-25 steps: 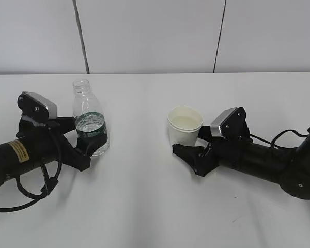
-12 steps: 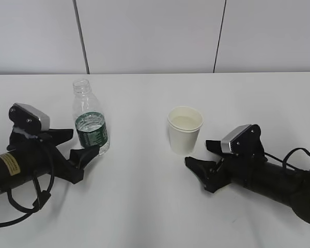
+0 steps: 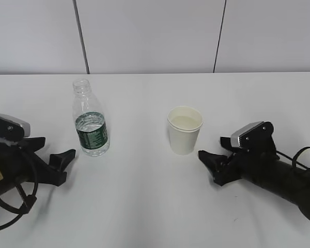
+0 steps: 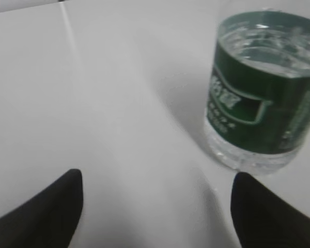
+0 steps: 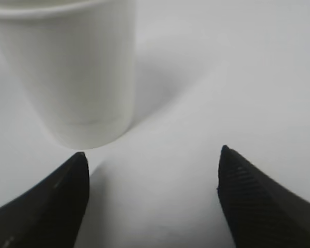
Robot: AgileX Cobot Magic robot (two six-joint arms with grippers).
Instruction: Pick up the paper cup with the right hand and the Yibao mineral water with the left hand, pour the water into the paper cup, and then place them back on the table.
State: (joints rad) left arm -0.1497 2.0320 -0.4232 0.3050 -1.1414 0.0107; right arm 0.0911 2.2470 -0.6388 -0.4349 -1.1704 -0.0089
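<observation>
I have the table (image 3: pixel 155 206) filling the exterior view, plain white, running back to a panelled wall (image 3: pixel 144 36).

The left hand (image 3: pixel 51 157) lies low at 8 o'clock of the scene. Its jaws are spread, nothing between them. The left wrist view shows both fingertips (image 4: pixel 46 212) clear of the bottle, which stands ahead toward 1 o'clock.

The right hand (image 3: pixel 217 160) lies at 4 o'clock, jaws also spread and empty. In the right wrist view the cup stands toward 11 o'clock, just beyond the left fingertip (image 5: pixel 51 206); whether they touch, I cannot tell.

The Yibao mineral water (image 3: pixel 90 121) stands upright on the table at 9 o'clock of centre, uncapped, water up to about the top of the green label. I judge it thin-walled, so it will dent under a hard squeeze and could push water out of the open neck. It is bottom-heavy with the water. I would grip across the labelled band, where the wall looks straightest.

The paper cup (image 3: pixel 185 130) stands upright just right of centre, with something pale inside; I read it as water but cannot be sure. It is light and soft, easy to crush or tip. I would take it mid-wall, below the rolled rim, with gentle pressure.

Both items read as set down, so the task looks close to complete.
</observation>
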